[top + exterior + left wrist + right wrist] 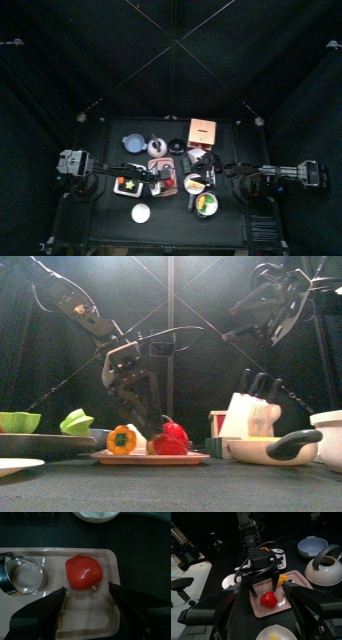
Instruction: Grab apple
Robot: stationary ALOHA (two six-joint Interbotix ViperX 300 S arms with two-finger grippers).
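The left hand (85, 604) hangs with jaws apart just above the glossy red apple (84, 572), which lies on the pale pink rectangular tray (110, 619) left of the bench's middle. The right hand (259, 594), raised high at right, is spread wide and empty.

No words, labels, brand names or numbers can be read anywhere in these views (the tray (113, 587), the kettle (326, 568) and the knife block (247, 414) all show plain, unmarked surfaces).
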